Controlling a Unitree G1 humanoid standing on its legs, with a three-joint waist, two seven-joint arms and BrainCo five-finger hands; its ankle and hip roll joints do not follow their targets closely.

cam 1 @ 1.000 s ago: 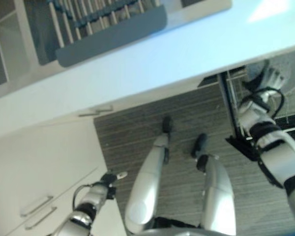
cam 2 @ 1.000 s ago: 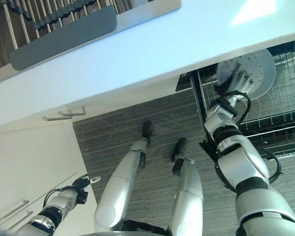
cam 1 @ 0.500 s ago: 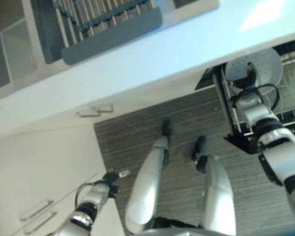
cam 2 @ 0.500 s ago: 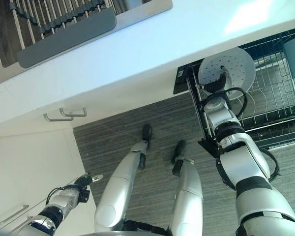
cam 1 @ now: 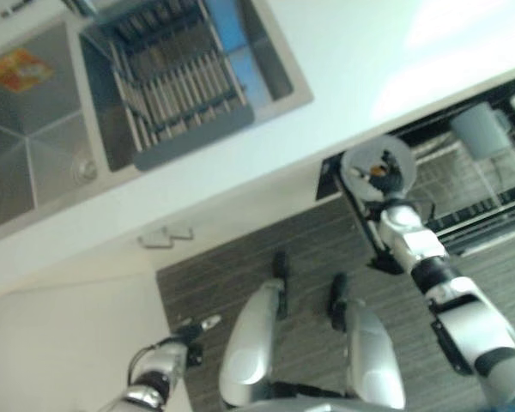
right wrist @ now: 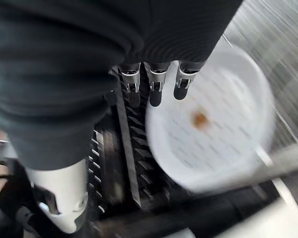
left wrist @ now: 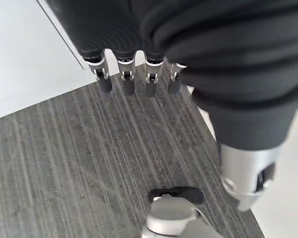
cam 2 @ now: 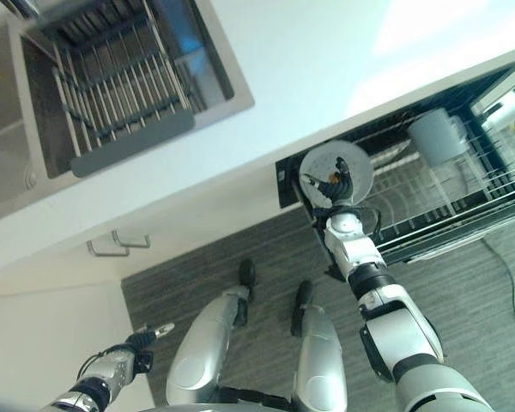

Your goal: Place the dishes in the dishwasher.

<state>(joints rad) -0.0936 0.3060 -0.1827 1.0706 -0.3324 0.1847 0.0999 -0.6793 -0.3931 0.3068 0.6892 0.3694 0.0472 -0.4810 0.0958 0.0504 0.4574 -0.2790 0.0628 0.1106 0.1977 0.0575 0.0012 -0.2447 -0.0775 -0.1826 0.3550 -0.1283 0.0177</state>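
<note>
A white round plate (cam 2: 330, 163) with a small orange speck lies nearly flat at the left end of the pulled-out dishwasher rack (cam 2: 429, 184); the right wrist view has the plate (right wrist: 208, 129) over the dark tines. My right hand (cam 2: 342, 187) is right at the plate, fingers (right wrist: 154, 89) straight by its rim and thumb (right wrist: 59, 208) well apart from it, so it is open. My left hand (cam 1: 193, 328) hangs low by the white cabinet, its fingers (left wrist: 126, 82) straight over the grey floor, holding nothing.
A grey cup (cam 2: 435, 137) sits further along the dishwasher rack. Above is the white counter (cam 2: 309, 77) with a steel sink (cam 1: 34, 154) holding a slatted drying rack (cam 1: 176, 86). Cabinet handles (cam 1: 167, 236) stick out below the counter.
The camera has swung, bringing the sink and more of the dishwasher into view. My right hand's fingers have come off the plate's face. The left hand has stayed low.
</note>
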